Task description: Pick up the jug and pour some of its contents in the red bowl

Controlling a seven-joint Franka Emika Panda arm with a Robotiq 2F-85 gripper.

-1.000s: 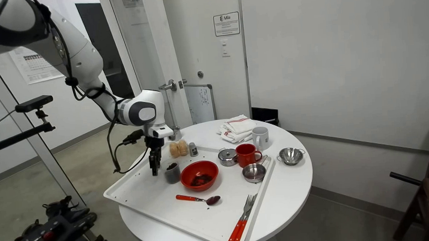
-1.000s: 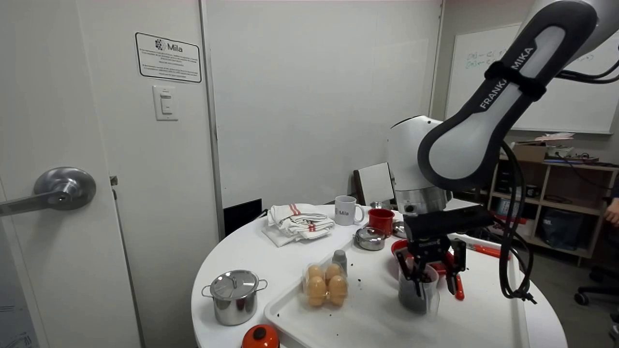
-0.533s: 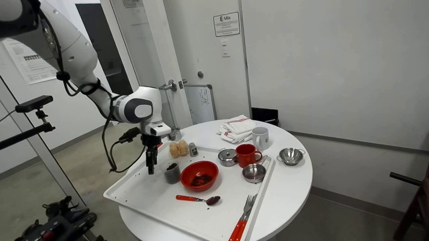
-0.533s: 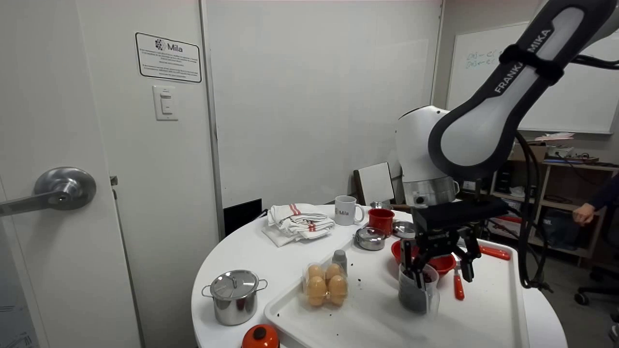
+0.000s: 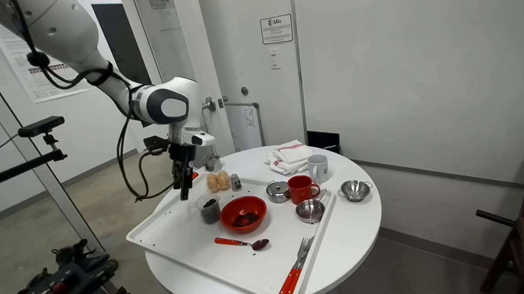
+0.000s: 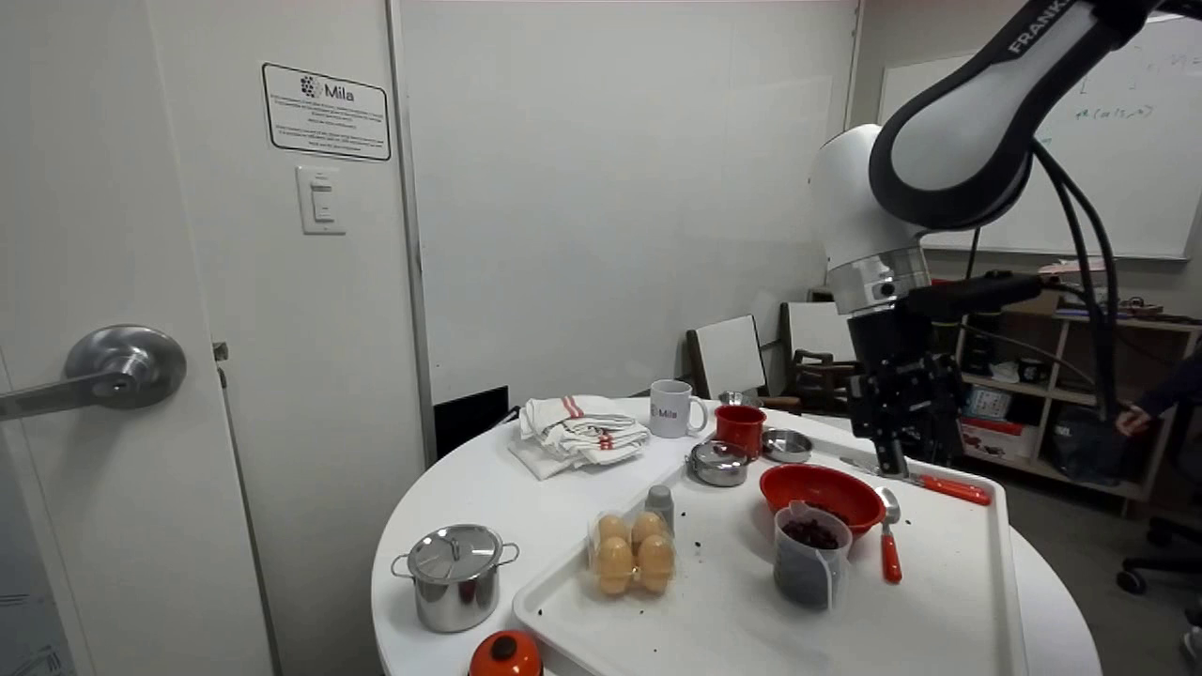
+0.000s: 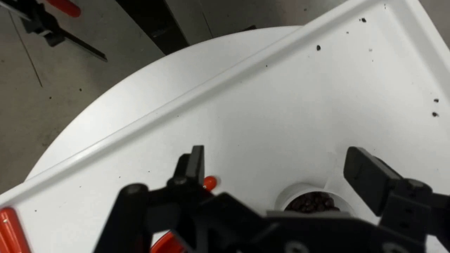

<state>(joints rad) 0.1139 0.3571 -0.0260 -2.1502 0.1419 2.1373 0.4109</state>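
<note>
The jug (image 6: pixel 806 563), translucent with dark beans inside, stands upright on the white tray (image 6: pixel 714 620). Right beside it is the red bowl (image 5: pixel 243 205), with a small heap of dark beans (image 5: pixel 245 219) at its bottom. My gripper (image 7: pixel 276 163) is open, its fingers wide apart with nothing held between them. In an exterior view the gripper (image 5: pixel 184 198) hangs above the tray, higher than the jug and apart from it. The wrist view shows the jug (image 7: pixel 283 200) partly covered by the gripper's body, and only a bit of the red bowl (image 7: pixel 168 243).
A red-handled spoon (image 5: pixel 230 241), a fork and knife (image 5: pixel 290 282), an egg pack (image 6: pixel 635 554) and a grey shaker (image 6: pixel 660 507) lie or stand around. A red mug (image 5: pixel 300 189), small metal pans (image 5: pixel 310 211) and a lidded pot (image 6: pixel 457 587) are farther off.
The gripper has drawn back from the jug's handle side and risen, its fingers spreading wider. It has also turned somewhat. The jug and the red bowl have stayed in place.
</note>
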